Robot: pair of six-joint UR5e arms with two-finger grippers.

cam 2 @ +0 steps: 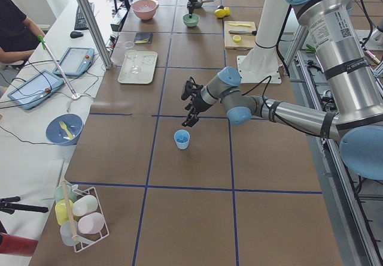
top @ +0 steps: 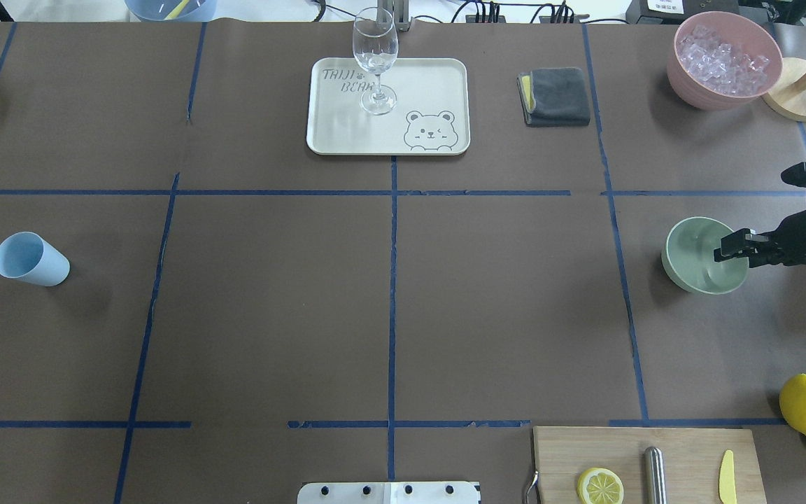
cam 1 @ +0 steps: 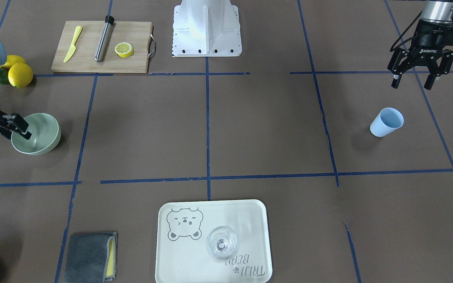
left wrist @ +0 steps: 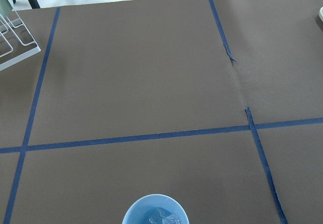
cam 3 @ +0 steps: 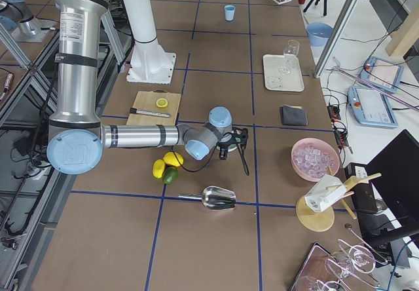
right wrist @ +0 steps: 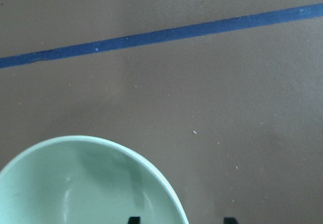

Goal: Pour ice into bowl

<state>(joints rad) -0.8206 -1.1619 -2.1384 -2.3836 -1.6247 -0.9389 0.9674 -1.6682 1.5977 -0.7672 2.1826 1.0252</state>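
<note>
The pale mint-green bowl (cam 1: 37,135) stands on the table on my right side; it also shows in the overhead view (top: 697,255) and the right wrist view (right wrist: 75,183). My right gripper (cam 1: 16,129) is open, with its fingers on either side of the bowl's rim, one inside and one outside. The ice (left wrist: 162,217) is a few clear cubes lying in the light blue cup (cam 1: 386,122), which stands upright. My left gripper (cam 1: 412,84) is open and empty, hovering above and behind the cup.
A cream tray (top: 438,84) holds a wine glass (top: 375,63). A pink container of whitish ice (top: 725,59) and a grey cloth (top: 555,96) stand far right. A cutting board (cam 1: 100,47) carries a lemon half, knife and metal rod. Lemons (cam 1: 20,74) lie near the bowl.
</note>
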